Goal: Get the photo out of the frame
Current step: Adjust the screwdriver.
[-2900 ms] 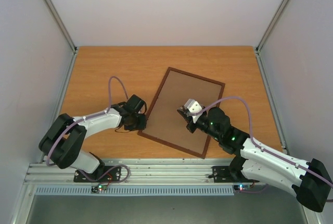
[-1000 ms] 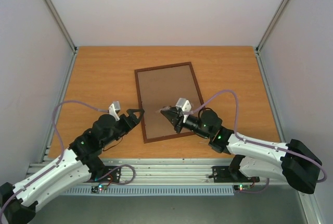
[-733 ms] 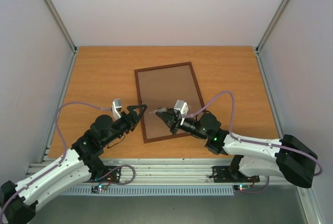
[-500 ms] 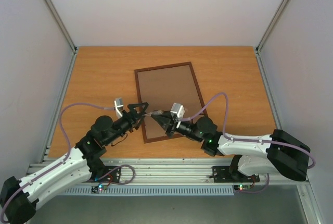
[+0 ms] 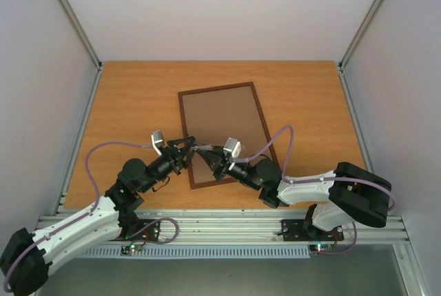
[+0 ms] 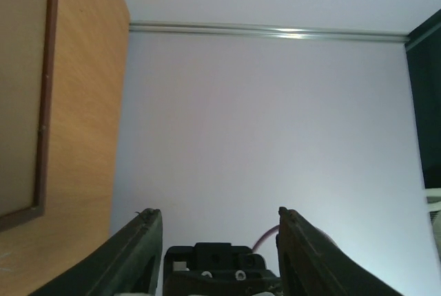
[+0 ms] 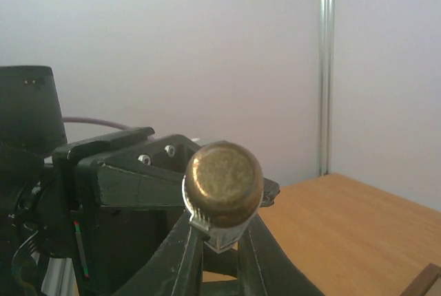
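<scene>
Both grippers meet in the air, well above the frame. It lies back-up on the table (image 5: 138, 96), so the photo is hidden. Left gripper (image 5: 183, 150) is spread wide and empty. Right gripper (image 5: 207, 151) pinches a slim tool with a round brass end. Brace the frame edge with your left and pull gently.

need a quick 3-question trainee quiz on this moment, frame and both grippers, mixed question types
1. True or false: the frame lies brown back up on the table.
2. The left gripper is: A) open, B) shut on the frame, C) out of view.
3. What does the right gripper pinch?
Key: 1 true; 2 A; 3 a slim tool with a round brass-coloured end.
</scene>
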Tool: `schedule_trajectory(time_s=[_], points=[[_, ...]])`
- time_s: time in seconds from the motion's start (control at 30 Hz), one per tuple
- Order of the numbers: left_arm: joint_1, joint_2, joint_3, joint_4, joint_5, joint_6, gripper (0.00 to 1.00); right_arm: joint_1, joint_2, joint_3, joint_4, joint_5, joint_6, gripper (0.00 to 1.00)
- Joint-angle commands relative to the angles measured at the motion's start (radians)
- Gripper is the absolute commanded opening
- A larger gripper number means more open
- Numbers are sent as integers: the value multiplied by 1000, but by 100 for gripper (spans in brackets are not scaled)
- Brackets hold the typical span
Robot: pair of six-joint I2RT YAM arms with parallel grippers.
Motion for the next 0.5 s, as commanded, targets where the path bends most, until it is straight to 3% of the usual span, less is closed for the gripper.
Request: schedule_trajectory(time_s=[0.0,0.27,0.37,0.47], points=[[-1,-16,-30,181,-15,-63,42,15,9,11,95,41,-35,1],[-1,-58,-41,177,-56,-72,12,15,-6,-9,94,28,-56,1],[-1,-64,-44,170,-65,-76,2,15,-4,-14,93,23,-65,8],[-1,-65,-44,163,-101,-67,0,15,-2,-22,92,23,-70,20]])
